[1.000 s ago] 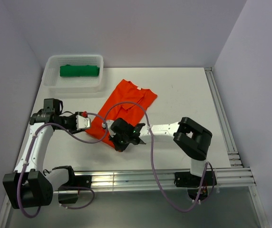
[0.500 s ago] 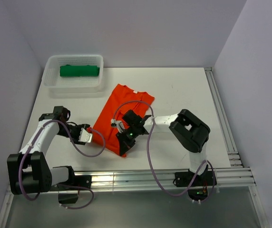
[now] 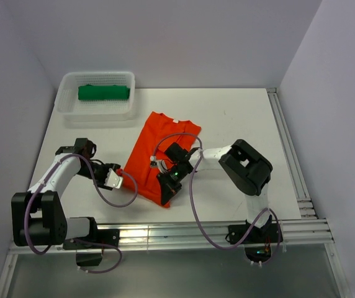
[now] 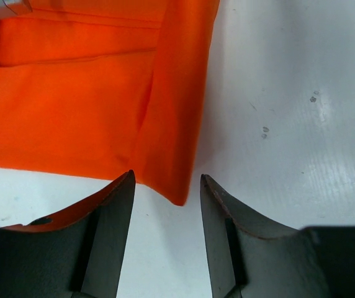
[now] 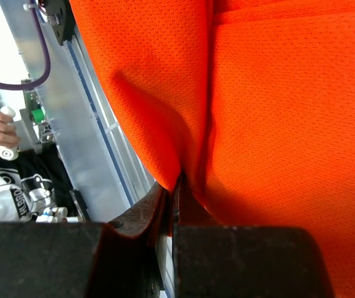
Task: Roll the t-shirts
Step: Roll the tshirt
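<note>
The orange-red t-shirt (image 3: 159, 149) lies flat on the table (image 3: 246, 124), folded into a long narrow strip. Its collar points toward the back wall and its hem is nearest the arm bases, so the long axis runs almost straight away from the robot, leaning a little. Both claws are down at that near hem, one at each corner.

The right gripper (image 3: 167, 191) is clamped tight. Its own camera shows a ridge of orange mesh cloth pinched between the closed fingers (image 5: 176, 186), so it already has the right-hand corner.

The left gripper (image 3: 119, 180) is holding nothing. Its jaws stand roughly half apart (image 4: 167, 178), and the pointed left corner of the hem sits just ahead of the gap, between the two fingertips without being squeezed. From that claw the rest of the shirt spreads forward and off to one side.

That corner is what the next move seems to depend on. The left claw is nearer to it and lined up, so I'd expect a short push in and a close before both arms can turn the hem over toward the collar.

The green t-shirt (image 3: 103, 92) is already a tidy roll in the white mesh basket (image 3: 66, 107) at the far left (well away from all this).
</note>
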`<act>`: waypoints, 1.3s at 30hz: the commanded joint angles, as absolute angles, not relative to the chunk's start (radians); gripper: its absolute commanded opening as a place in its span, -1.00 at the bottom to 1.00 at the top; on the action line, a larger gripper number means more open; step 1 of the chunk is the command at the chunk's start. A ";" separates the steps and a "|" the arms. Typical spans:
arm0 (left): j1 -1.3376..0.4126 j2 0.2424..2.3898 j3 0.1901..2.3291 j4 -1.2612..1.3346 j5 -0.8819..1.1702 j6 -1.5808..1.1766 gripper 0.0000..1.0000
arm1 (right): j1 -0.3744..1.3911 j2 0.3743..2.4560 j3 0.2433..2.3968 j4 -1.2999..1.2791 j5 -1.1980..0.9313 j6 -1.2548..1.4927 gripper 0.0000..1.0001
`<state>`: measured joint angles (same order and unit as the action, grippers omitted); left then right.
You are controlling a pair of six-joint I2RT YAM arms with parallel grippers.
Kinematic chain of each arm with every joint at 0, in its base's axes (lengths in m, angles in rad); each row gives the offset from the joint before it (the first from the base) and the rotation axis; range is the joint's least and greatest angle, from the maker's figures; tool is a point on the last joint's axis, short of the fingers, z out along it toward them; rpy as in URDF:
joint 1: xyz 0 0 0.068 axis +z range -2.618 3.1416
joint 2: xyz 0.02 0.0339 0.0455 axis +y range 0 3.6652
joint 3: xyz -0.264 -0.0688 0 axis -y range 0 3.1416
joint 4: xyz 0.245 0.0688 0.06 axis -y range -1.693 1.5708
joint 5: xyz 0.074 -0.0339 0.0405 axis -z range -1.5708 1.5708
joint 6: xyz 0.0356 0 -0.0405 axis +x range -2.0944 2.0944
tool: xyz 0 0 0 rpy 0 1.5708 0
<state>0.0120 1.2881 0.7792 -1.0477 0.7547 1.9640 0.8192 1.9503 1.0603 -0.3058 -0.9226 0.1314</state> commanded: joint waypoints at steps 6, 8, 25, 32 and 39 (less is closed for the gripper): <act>-0.087 1.351 0.838 -1.066 0.738 2.049 0.04 | 0.816 1.971 1.089 -0.347 -0.949 0.103 -1.00; -0.103 1.344 0.830 -1.048 0.719 2.034 0.04 | 0.812 1.974 1.095 -0.344 -0.960 0.103 -1.00; -0.153 1.518 0.899 -1.080 0.609 1.994 -0.91 | 0.759 2.020 1.131 -0.347 -1.089 0.081 -1.00; -0.160 1.727 1.079 -1.170 0.603 1.957 -0.98 | 0.746 2.052 1.137 -0.370 -1.060 0.084 -1.00; -0.207 1.813 1.146 -1.174 0.583 1.914 -0.99 | 0.744 2.079 1.112 -0.351 -0.999 0.106 -1.00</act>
<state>-0.1875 1.8042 1.1175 -1.1534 0.6086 1.9305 0.7479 2.0636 1.1244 -0.3431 -1.0607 0.1104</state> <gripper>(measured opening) 0.050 0.030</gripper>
